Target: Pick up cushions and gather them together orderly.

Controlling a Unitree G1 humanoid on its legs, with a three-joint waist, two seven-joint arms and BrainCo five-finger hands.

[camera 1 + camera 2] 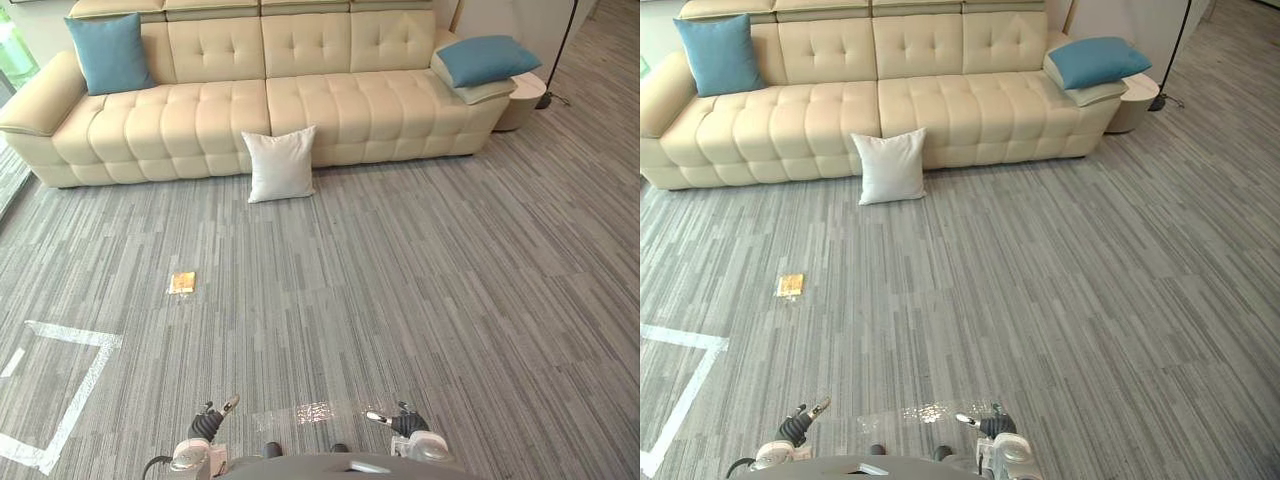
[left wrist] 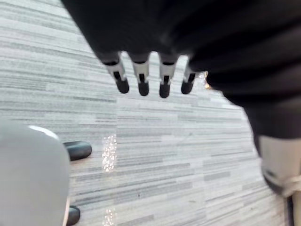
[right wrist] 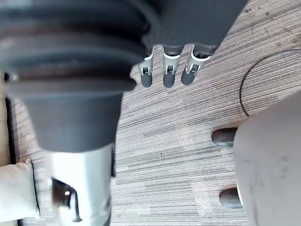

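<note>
Grey striped carpet [image 1: 420, 300] runs up to a cream sofa [image 1: 330, 100]. A white cushion [image 1: 281, 165] leans against its front, one blue cushion [image 1: 108, 52] sits at its left end, and a second blue cushion [image 1: 485, 58] lies on its right arm. My left hand [image 1: 207, 422] and right hand [image 1: 405, 422] hang low, well apart from all three, fingers loose and empty.

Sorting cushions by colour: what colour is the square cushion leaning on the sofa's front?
The square fabric cushion is white, clearest in the left eye view.

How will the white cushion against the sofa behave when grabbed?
The white cushion looks plump, so probably light and squashy. Standing on edge against the sofa, it would likely topple flat if nudged.
</note>
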